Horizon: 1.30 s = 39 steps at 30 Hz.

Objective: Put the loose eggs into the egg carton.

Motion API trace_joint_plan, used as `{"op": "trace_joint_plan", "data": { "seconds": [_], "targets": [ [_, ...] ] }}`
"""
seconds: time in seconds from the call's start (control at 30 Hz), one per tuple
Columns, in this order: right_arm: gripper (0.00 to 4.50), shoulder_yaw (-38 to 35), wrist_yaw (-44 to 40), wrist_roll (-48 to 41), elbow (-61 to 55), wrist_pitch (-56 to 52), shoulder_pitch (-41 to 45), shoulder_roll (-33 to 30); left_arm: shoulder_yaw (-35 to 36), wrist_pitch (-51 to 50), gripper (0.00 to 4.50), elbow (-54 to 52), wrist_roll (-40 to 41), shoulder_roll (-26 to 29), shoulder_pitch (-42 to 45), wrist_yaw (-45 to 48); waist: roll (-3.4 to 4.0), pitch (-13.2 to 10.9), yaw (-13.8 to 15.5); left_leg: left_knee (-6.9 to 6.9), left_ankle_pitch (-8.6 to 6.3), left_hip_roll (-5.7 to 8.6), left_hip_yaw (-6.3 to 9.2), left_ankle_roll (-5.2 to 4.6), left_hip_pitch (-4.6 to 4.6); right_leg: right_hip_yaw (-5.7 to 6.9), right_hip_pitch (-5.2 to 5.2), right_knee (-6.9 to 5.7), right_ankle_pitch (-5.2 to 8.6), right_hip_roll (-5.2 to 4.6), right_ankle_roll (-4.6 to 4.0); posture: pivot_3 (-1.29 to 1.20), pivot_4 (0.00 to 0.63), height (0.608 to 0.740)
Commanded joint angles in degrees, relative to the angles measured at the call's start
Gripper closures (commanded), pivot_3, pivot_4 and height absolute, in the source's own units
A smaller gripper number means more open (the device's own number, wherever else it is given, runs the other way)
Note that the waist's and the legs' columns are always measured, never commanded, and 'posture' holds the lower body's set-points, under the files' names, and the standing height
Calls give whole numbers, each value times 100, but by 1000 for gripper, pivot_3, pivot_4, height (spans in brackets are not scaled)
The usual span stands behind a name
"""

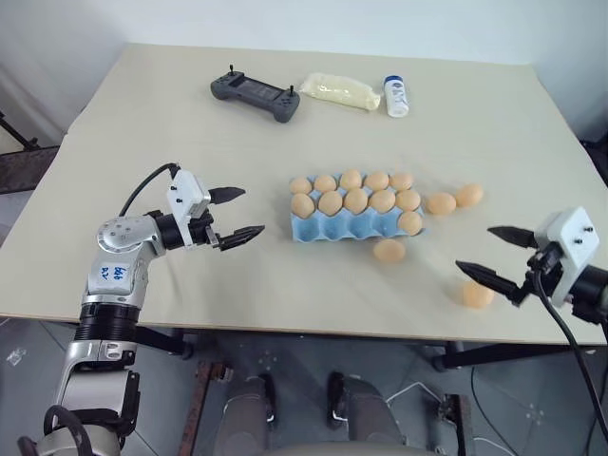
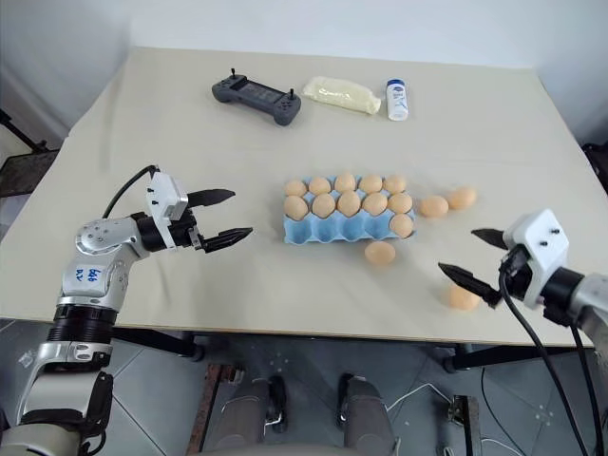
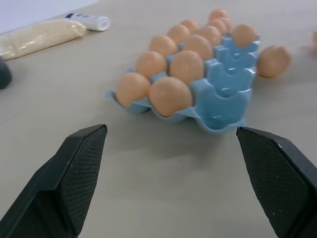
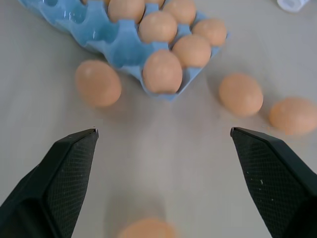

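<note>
The light blue egg carton [image 1: 344, 228] lies mid-table, its two far rows full of eggs and one egg in the near row's right end cup. Several loose eggs lie on the table: one [image 1: 389, 250] just in front of the carton, two [image 1: 440, 202] [image 1: 468, 195] to its right, one [image 1: 477, 294] near the front edge. My right gripper [image 1: 477, 249] hangs open just above that nearest egg [image 4: 146, 229], holding nothing. Left of the carton, my left gripper [image 1: 249, 212] is open and empty, and it points at the carton [image 3: 223, 94].
At the back of the table lie a dark grey handheld controller [image 1: 255, 95], a pale filled bag [image 1: 339, 91] and a small white bottle [image 1: 396, 96]. The table's front edge [image 1: 313, 328] runs just below both grippers.
</note>
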State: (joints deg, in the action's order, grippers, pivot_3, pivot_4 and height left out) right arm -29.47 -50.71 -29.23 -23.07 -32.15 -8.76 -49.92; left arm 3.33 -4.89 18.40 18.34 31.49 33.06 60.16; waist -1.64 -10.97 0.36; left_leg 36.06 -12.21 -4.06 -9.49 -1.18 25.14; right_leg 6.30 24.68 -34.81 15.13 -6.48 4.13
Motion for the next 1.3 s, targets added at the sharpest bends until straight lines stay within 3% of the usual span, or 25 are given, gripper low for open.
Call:
{"op": "trace_joint_plan", "data": {
  "seconds": [0.03,0.2,0.37,0.7,1.07,1.2,1.3],
  "targets": [
    [0,-692,113,-255,-737,-348,-542,84,-47,-135,39,-242,275,-15,37,395,0,0,4,0,0,2,0,-2,1,-1,0,1,-1,2,1,0,150,740],
    [0,-1040,174,-285,-1216,-573,-1276,200,-136,-191,39,-176,378,-29,53,856,3,2,-29,-5,-1,-12,-3,-6,1,-5,-21,67,-9,11,-16,0,150,740],
    [0,-931,459,-191,-1280,-520,-1383,413,-206,-184,39,-141,402,-23,38,1151,3,2,-43,-13,-2,-30,-23,-6,5,-19,-19,100,-19,39,-33,0,150,740],
    [0,60,1305,516,-339,-89,-650,917,-207,-45,39,-264,279,25,-255,1244,11,6,-53,-16,-5,-47,-37,-1,3,-33,-7,99,-14,70,-47,0,150,740],
    [0,818,1416,745,454,-148,-82,1002,-123,-50,39,-414,315,22,-362,1005,17,9,-52,-11,-4,-51,-42,-1,2,-38,-4,92,-20,75,-42,0,150,740],
    [893,771,1546,607,396,-180,-14,1178,-107,-40,0,-434,318,21,-379,954,17,10,-50,-8,-4,-52,-42,0,1,-38,-4,86,-21,77,-42,0,150,740],
    [1940,750,1549,641,386,-180,41,1128,-88,-47,0,-471,334,32,-402,910,19,10,-50,-7,-4,-54,-43,0,1,-38,-3,83,-22,78,-39,0,150,740]
  ]
}}
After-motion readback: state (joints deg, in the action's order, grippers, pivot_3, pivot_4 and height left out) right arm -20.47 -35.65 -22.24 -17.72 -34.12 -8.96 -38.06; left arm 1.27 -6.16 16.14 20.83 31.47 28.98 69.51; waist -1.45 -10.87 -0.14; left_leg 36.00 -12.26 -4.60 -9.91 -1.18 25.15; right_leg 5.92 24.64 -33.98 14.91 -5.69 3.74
